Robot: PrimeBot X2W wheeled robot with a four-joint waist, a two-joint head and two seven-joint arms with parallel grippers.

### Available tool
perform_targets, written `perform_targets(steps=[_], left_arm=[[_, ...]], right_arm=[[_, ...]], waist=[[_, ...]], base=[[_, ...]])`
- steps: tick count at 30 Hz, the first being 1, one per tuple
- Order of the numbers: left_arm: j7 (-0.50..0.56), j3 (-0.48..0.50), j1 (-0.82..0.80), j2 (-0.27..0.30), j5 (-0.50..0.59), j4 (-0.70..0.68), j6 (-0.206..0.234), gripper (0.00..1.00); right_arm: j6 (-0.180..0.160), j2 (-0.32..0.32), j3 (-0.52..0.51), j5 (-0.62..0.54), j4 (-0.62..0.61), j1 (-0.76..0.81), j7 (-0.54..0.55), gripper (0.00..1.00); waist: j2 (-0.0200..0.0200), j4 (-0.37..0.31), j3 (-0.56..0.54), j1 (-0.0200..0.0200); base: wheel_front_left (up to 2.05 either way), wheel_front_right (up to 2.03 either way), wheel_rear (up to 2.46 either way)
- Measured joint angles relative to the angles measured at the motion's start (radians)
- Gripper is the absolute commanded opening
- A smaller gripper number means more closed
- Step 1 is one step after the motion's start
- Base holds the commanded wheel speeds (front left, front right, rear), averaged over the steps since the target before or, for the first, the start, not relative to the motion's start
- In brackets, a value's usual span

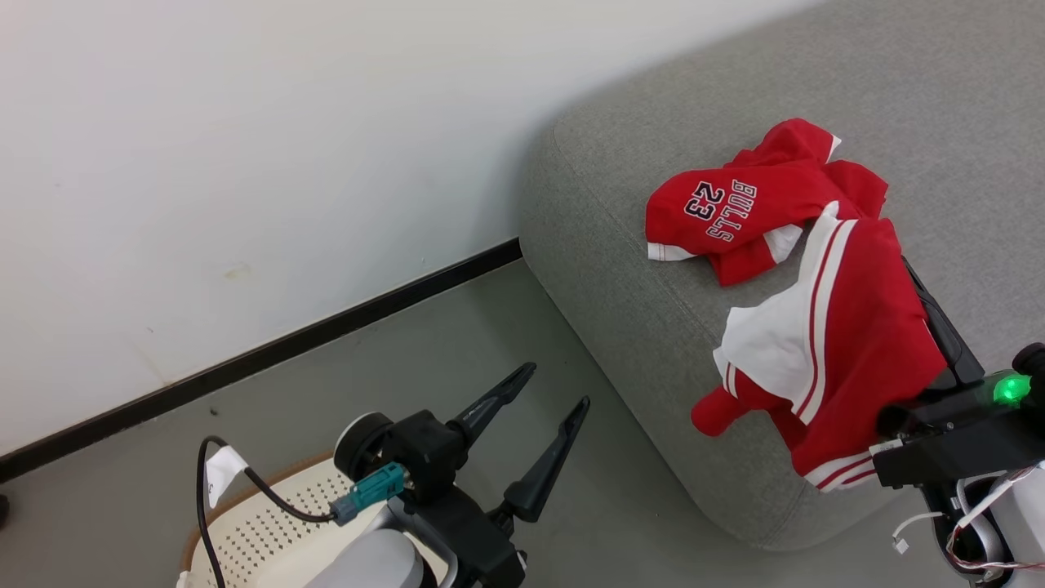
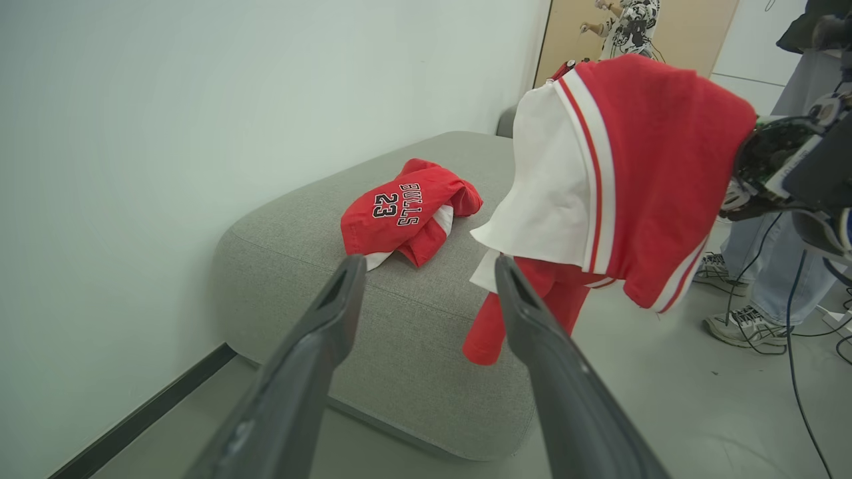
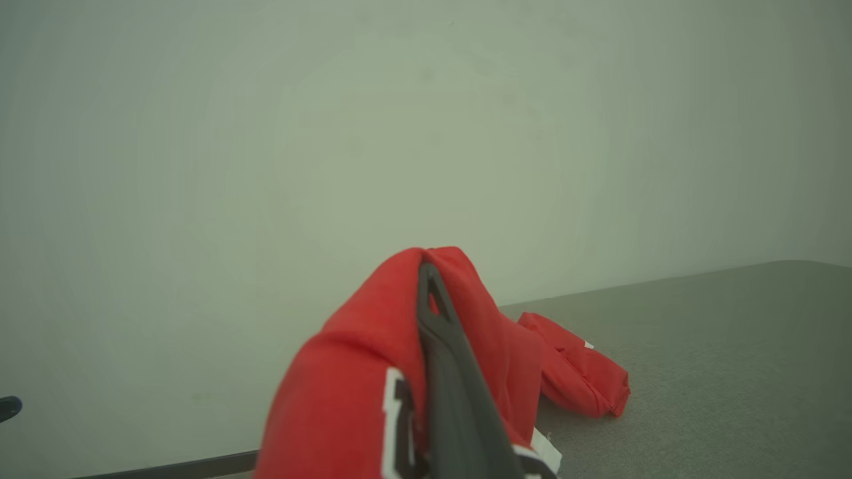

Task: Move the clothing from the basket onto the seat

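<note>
A red "BULLS 23" jersey [image 1: 735, 212] lies crumpled on the grey seat [image 1: 653, 327], near its rounded corner. Red shorts [image 1: 833, 351] with white panels and stripes hang draped over my right gripper [image 3: 430, 279], which is shut on them above the seat's front edge; one leg dangles down past the edge. In the left wrist view the shorts [image 2: 632, 173] hang beside the jersey [image 2: 399, 213]. My left gripper [image 1: 557, 385] stands open and empty over the floor, left of the seat, above the cream basket [image 1: 269, 523], of which just a perforated part with brown rim shows.
A white wall with a black skirting board [image 1: 269, 351] runs behind the seat and the grey floor [image 1: 457, 343]. A person's legs and sneakers [image 2: 739, 319] stand among cables on the floor beyond the seat. Another person [image 2: 629, 26] is by a far door.
</note>
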Motion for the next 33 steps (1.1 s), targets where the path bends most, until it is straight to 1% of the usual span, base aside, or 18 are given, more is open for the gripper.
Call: perform_targets(steps=[7, 10, 13, 16, 20, 24, 26, 33], left_arm=[[0.000, 0.000, 0.000, -0.003, 0.009, 0.000, -0.001, 1.00], [0.000, 0.000, 0.000, -0.004, 0.013, 0.000, -0.008, 1.00], [0.000, 0.000, 0.000, -0.004, 0.020, -0.003, -0.008, 1.00], [0.000, 0.000, 0.000, -0.001, 0.027, -0.014, -0.008, 1.00], [0.000, 0.001, 0.000, 0.013, 0.050, -0.027, -0.008, 1.00], [0.000, 0.001, -0.002, 0.027, 0.058, -0.038, -0.008, 1.00], [0.000, 0.001, -0.003, 0.031, 0.058, -0.039, -0.008, 1.00], [0.000, 0.000, -0.010, 0.066, 0.070, -0.057, -0.009, 1.00]], right_arm=[[0.000, 0.000, -0.019, -0.008, -0.021, 0.006, 0.000, 0.00], [0.000, 0.000, -0.024, -0.008, -0.023, 0.010, 0.000, 0.00], [0.009, -0.004, -0.043, -0.008, -0.029, 0.010, 0.000, 0.00], [0.010, -0.011, -0.064, -0.008, -0.041, 0.002, 0.000, 0.00], [0.019, -0.020, -0.089, -0.006, -0.042, -0.049, 0.000, 0.00], [0.036, -0.039, -0.121, 0.013, -0.026, -0.118, 0.000, 0.00], [0.037, -0.046, -0.125, 0.014, -0.017, -0.136, 0.000, 0.00], [0.056, -0.092, -0.170, 0.032, 0.010, -0.248, 0.000, 0.00]], waist=[[0.0001, -0.005, 0.001, 0.0001], [0.0000, -0.006, 0.001, 0.0000], [0.0000, -0.004, 0.007, 0.0000], [0.0000, -0.002, 0.020, 0.0000], [0.0000, 0.004, 0.043, 0.0001], [0.0000, 0.013, 0.073, 0.0001], [0.0000, 0.015, 0.082, 0.0001], [0.0001, 0.037, 0.145, 0.0002]], base=[[0.00, 0.00, 0.00], [0.00, 0.00, 0.00], [0.00, 0.00, 0.00], [0.00, 0.00, 0.00], [0.00, 0.00, 0.00], [0.00, 0.00, 0.00], [0.00, 0.00, 0.00], [0.00, 0.00, 0.00]])
